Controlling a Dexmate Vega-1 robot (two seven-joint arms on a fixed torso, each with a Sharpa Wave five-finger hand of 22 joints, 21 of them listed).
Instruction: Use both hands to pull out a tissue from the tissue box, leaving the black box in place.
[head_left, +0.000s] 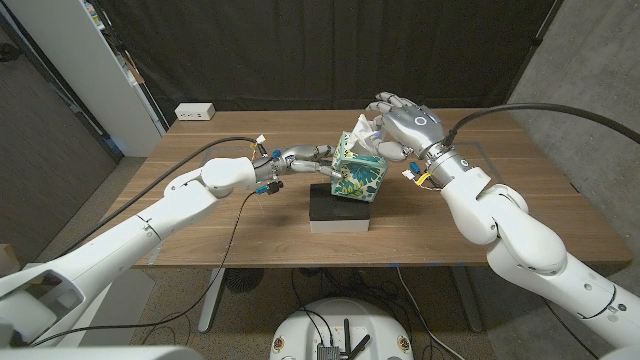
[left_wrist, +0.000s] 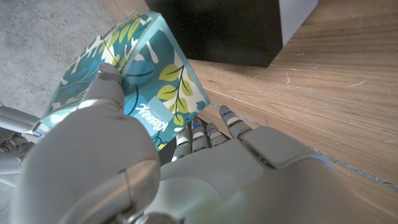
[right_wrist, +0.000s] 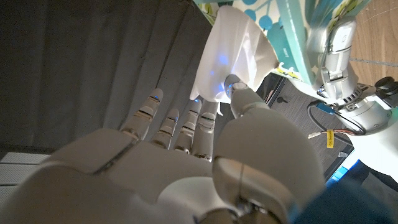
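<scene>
At the far left of the head view, a white cabinet (head_left: 95, 60) stands beside the wooden table (head_left: 200, 225), and a white power strip (head_left: 195, 111) lies at the table's back edge before a dark curtain (head_left: 300, 50). The robot's left arm reaches in across the table, its left hand (head_left: 305, 158) grasping the near side of the tissue box (head_left: 358, 178); in the left wrist view the left hand (left_wrist: 124, 168) has its thumb pressed on the box's leaf-patterned face (left_wrist: 143, 68) and its other fingers (left_wrist: 205, 134) straight along the box's lower edge. The teal, floral-printed tissue box sits tilted on top of the black box (head_left: 338, 208), which rests on the table near the middle; the black box (left_wrist: 236, 31) also shows just beyond the tissue box in the left wrist view. A white tissue (head_left: 362, 131) stands up out of the top of the tissue box. To the right, the right hand (head_left: 400, 122) hovers over the box, pinching the tissue; the right wrist view shows the right hand (right_wrist: 205, 162) with the thumb and a fingertip (right_wrist: 235, 84) closed on the hanging tissue (right_wrist: 233, 50), the remaining fingers straight and apart. The right arm runs off to the table's right side, a black cable (head_left: 560, 108) arching above it.
</scene>
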